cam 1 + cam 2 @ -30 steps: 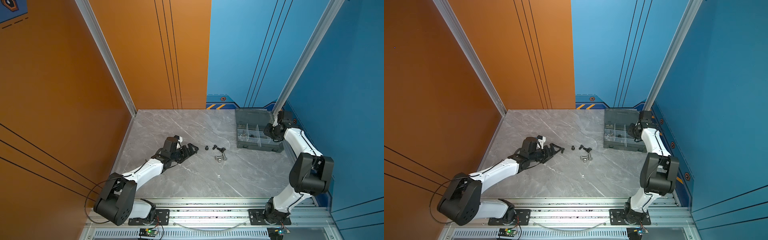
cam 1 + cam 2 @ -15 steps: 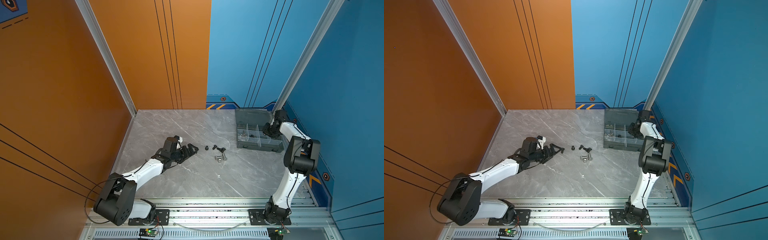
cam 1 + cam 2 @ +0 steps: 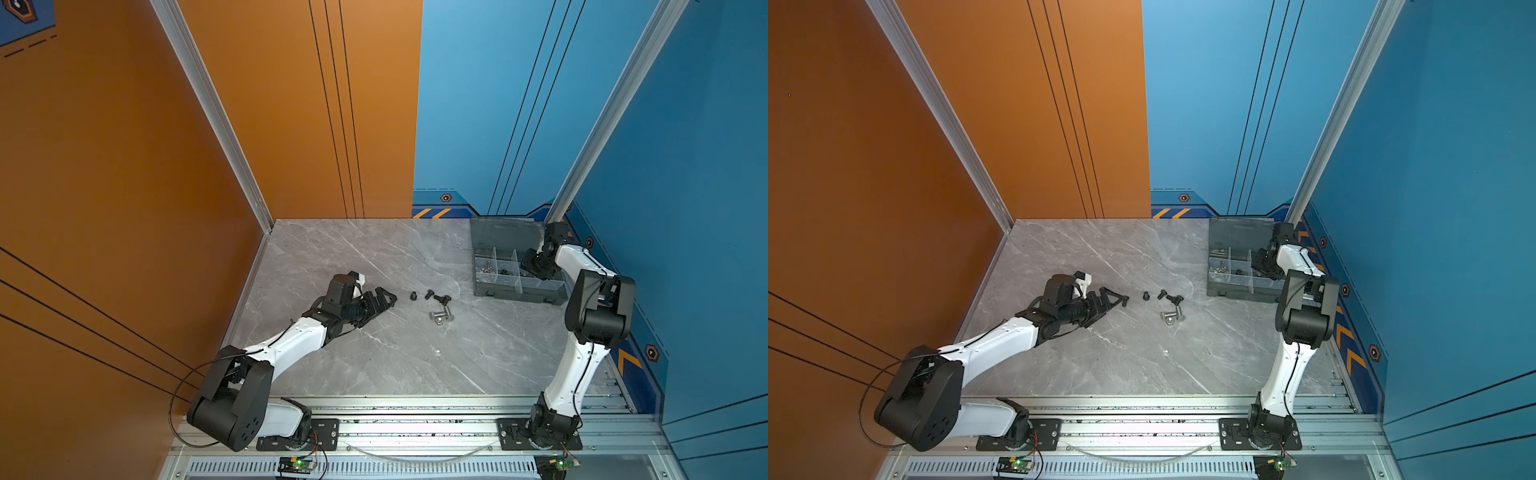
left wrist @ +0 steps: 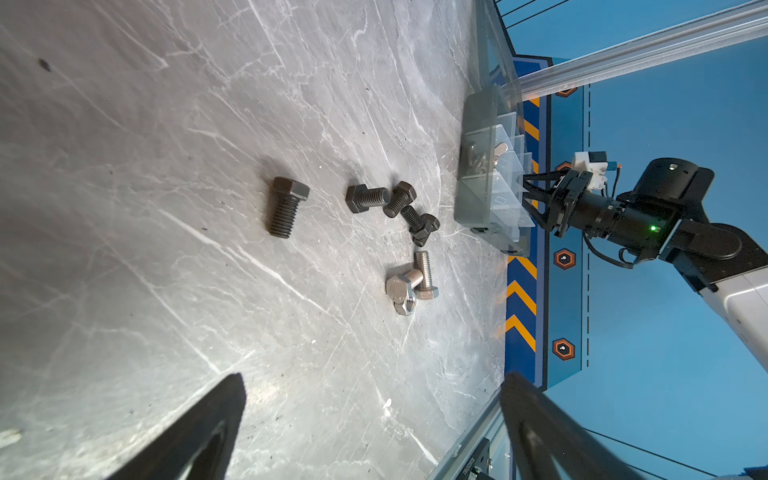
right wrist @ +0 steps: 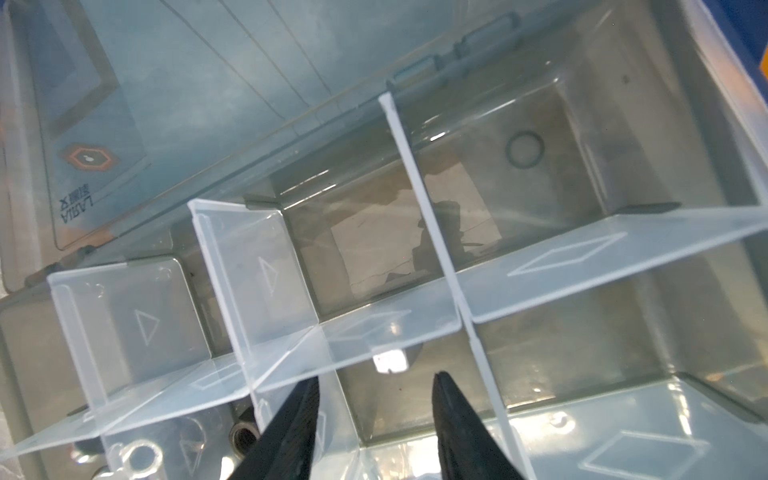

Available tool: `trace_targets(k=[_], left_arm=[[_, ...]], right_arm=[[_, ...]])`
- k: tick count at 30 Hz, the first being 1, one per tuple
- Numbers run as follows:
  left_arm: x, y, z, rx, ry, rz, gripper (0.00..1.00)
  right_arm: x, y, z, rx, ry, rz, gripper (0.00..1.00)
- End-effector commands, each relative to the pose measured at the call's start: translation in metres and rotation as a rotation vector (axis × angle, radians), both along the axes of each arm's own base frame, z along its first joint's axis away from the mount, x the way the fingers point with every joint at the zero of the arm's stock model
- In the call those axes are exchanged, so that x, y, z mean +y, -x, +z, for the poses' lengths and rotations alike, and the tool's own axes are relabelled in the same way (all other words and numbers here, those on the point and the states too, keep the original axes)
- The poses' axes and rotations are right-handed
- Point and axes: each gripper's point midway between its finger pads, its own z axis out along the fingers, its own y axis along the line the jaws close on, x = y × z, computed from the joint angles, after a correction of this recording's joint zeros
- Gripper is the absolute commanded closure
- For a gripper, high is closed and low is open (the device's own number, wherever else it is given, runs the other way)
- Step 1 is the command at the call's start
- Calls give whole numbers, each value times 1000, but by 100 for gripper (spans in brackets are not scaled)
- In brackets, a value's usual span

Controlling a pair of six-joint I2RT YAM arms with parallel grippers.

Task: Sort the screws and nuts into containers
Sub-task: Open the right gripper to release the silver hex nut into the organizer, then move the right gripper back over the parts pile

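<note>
Left wrist view: the left end effector, jaws wide and empty, sits low over the grey marble table, holding still short of the nearest matte black hex-head screw, which lies flat with its threads toward it. Beyond, shiny silver screws lie touching beside a silver hex nut. Farthest, the right end effector hangs parted and empty over a compartment of the smoky-grey translucent organiser box.
</note>
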Motion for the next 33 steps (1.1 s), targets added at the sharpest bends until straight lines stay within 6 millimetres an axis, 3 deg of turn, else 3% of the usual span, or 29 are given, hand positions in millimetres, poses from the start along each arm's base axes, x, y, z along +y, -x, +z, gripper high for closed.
trace_targets(k=[1, 6, 9, 14, 18, 24, 33], left_arm=[[-1, -1, 10, -24, 4, -21, 2], [0, 1, 9, -20, 2, -20, 2], [0, 1, 8, -18, 0, -19, 2], [1, 1, 5, -14, -3, -18, 2], [1, 1, 3, -8, -4, -19, 2], [2, 3, 0, -5, -6, -17, 2], [2, 3, -2, 5, -5, -13, 2]], right_arm=[[14, 10, 42, -70, -27, 23, 51], [49, 33, 73, -128, -86, 83, 51], [80, 55, 87, -138, -111, 154, 50], [142, 99, 89, -115, -110, 293, 48], [197, 135, 76, -96, -116, 406, 48], [252, 175, 50, -66, -126, 504, 47], [278, 198, 6, -41, 1, 556, 48]])
